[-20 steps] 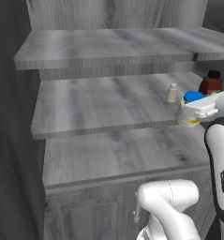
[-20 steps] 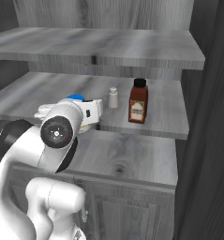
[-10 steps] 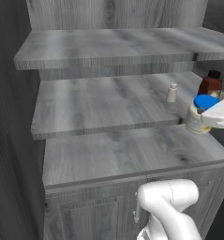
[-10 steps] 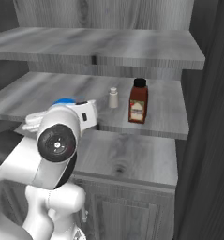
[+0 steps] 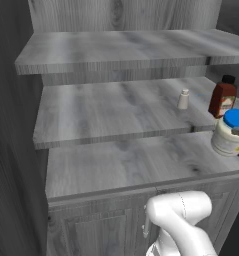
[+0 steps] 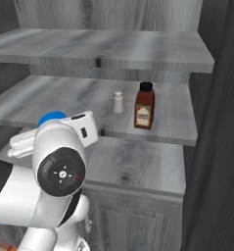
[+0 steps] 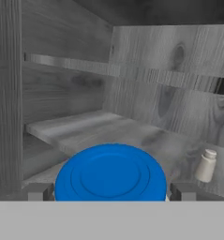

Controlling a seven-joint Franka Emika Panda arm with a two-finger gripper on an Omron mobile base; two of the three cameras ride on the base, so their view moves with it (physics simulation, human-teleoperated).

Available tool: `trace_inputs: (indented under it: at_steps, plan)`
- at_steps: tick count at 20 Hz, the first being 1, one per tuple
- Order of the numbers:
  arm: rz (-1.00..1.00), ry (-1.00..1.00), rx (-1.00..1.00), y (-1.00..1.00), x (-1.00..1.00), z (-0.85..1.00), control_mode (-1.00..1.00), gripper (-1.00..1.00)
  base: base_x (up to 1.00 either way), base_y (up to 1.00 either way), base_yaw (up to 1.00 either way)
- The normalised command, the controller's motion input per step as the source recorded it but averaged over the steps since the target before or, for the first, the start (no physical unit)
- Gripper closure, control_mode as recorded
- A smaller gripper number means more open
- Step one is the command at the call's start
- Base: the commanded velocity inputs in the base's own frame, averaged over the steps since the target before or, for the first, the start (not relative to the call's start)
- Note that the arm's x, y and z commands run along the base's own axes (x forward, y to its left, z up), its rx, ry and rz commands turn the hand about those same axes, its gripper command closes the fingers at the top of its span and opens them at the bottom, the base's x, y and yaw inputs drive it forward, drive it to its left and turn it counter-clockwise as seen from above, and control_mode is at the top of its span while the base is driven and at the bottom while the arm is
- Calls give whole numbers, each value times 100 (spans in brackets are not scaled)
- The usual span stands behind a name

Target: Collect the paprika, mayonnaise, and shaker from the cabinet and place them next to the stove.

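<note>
Grey wood-grain planks, streaked with darker knots, form the wide shelves of the cabinet (image 5: 116, 57), seen from both base cameras. On the middle shelf, toward its right end, stands the paprika (image 5: 222, 96), a squarish dark red bottle with a black cap and a pale label. Near it on its left, apart from it, stands the shaker (image 5: 183, 99), a small beige tapered piece with a rounded greyish top.

At the right edge of the left base view, the mayonnaise (image 5: 230, 133), a short round cream jar under a glossy blue lid, hangs in front of the shelf edge, above the lowest shelf, with a grey finger of the tool at its right side. From the hand camera, the lid's ringed blue disc sits squarely between the tool's (image 7: 111, 191) two blocky grey fingertips (image 7: 39, 191), which stand wide apart and flank the jar, clamped on it. In the right base view the arm's rounded white wrist hides most of the jar.
</note>
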Motion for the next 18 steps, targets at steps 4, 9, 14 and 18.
trace_inputs:
  at_steps: [4,9,14,18]
  plan:
    - [7,-1,0,7,-57,-5,-100,100,0,0,0]
    - [2,0,0,13,-23,0,100,100,-4,4,1]
    - [0,0,0,0,0,0,100,100,-44,7,4]
    - [0,0,0,0,0,0,100,100,-69,0,4]
